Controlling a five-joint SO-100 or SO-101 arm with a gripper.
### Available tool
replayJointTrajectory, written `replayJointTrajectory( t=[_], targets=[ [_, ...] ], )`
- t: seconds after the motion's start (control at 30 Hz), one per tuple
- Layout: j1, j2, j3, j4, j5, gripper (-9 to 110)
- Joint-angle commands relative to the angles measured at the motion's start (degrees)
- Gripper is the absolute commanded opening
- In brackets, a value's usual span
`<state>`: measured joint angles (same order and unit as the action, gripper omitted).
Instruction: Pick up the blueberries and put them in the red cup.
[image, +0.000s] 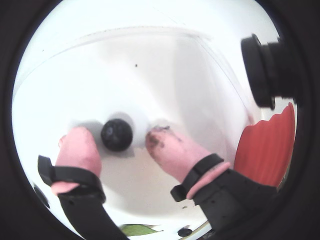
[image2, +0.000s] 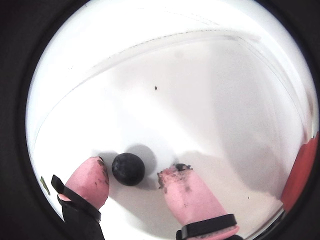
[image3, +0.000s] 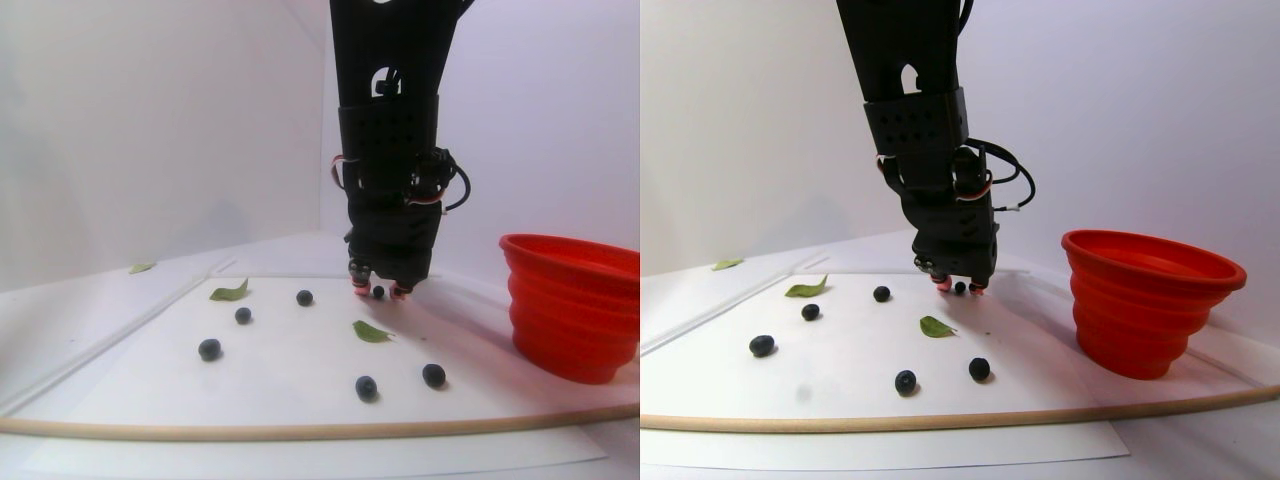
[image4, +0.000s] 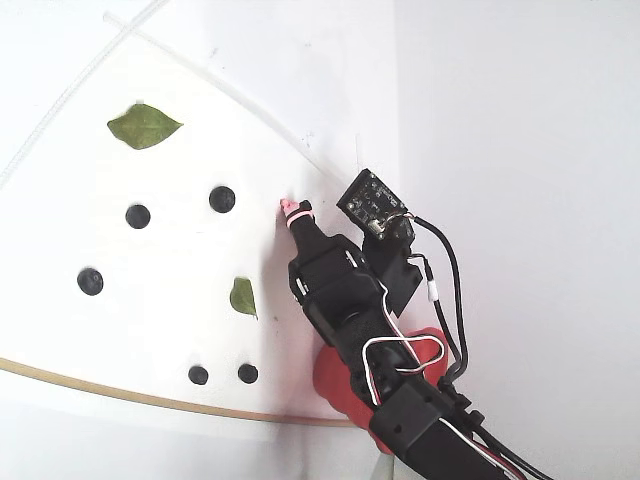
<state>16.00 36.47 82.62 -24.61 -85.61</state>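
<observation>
My gripper (image: 116, 138) is down at the white board, open, its two pink fingertips (image: 79, 146) on either side of one blueberry (image: 117, 134). In another wrist view the blueberry (image2: 128, 169) lies close to the left pink finger (image2: 91, 179) and clear of the right one, with the gripper (image2: 133, 175) still open. The stereo pair view shows the gripper (image3: 378, 292) at the board's far side. Several more blueberries (image3: 209, 349) lie scattered nearer the front. The red cup (image3: 572, 305) stands upright to the right; its ribbed side (image: 267, 147) shows at the wrist view's right edge.
Flat green leaves (image3: 371, 331) (image4: 144, 126) lie among the berries. A wooden strip (image3: 300, 431) borders the board's front edge. In the fixed view the arm (image4: 345, 300) covers most of the red cup (image4: 330, 380). A black camera part (image: 265, 70) juts in at upper right.
</observation>
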Motion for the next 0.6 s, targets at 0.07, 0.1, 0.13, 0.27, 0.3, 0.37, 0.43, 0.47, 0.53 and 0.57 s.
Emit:
replayJointTrajectory(
  t=[0.07, 0.1, 0.13, 0.27, 0.3, 0.37, 0.43, 0.47, 0.53, 0.57],
  targets=[
    [0.5, 0.5, -4.2, -1.9, 0.4, 19],
    [0.6, 0.2, -4.5, -2.0, 0.4, 19],
    [0.6, -0.2, -4.7, -2.0, 0.5, 18],
    [0.6, -0.7, -4.3, -2.7, 0.6, 18],
    [0.6, -0.8, -4.3, -2.8, 0.6, 17],
    [0.5, -0.9, -4.2, -2.9, 0.6, 17],
    [0.5, -0.9, -4.0, -2.9, 0.5, 16],
    [0.5, -1.0, -4.0, -3.0, 0.4, 15],
    [0.5, -1.0, -4.0, -3.0, 0.3, 15],
    [0.5, -1.0, -4.0, -3.0, 0.3, 15]
  ],
)
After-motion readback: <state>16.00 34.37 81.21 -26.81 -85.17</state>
